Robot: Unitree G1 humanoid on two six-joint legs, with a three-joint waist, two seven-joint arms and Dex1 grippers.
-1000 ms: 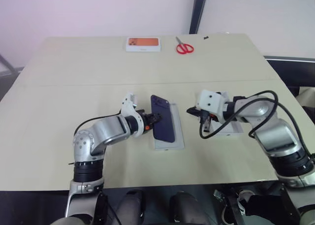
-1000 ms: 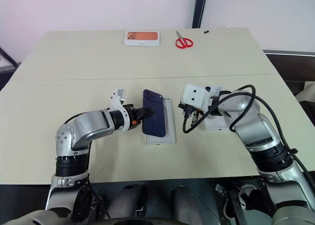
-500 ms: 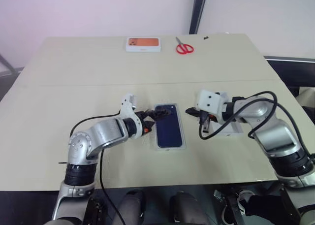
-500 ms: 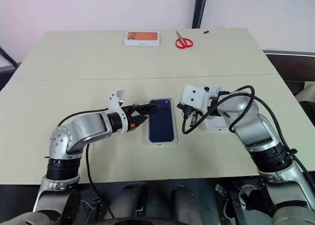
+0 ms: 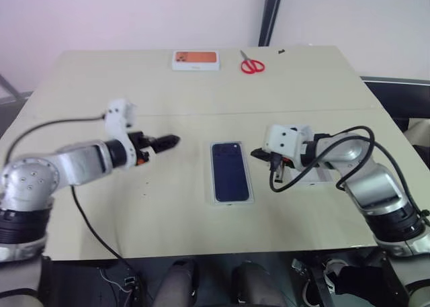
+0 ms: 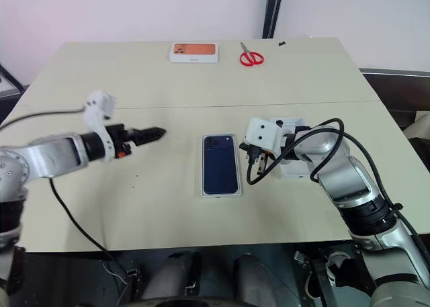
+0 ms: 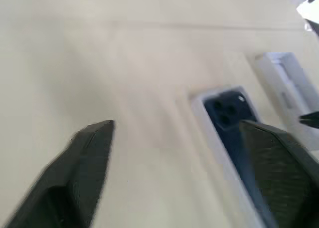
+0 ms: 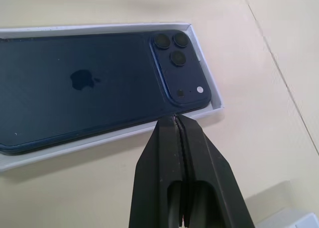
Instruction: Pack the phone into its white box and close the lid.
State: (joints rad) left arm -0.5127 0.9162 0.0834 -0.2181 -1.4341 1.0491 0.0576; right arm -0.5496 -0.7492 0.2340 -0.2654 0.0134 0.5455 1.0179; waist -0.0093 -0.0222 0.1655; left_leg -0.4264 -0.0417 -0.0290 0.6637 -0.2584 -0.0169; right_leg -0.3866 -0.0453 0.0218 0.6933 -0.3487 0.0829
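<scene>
On the bench, the phone lies camera-side up inside the box. Well to its left, the left hand hovers with fingers spread, empty. Just right of the box, the right hand is pinched closed on nothing.

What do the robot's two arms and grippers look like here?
Both arms are silver-grey metal with black joint bands. Each wrist bears a white boxy camera block, and loose black cables loop from it. The left gripper has orange near its base; the right gripper too ends in black tapered fingers.
</scene>
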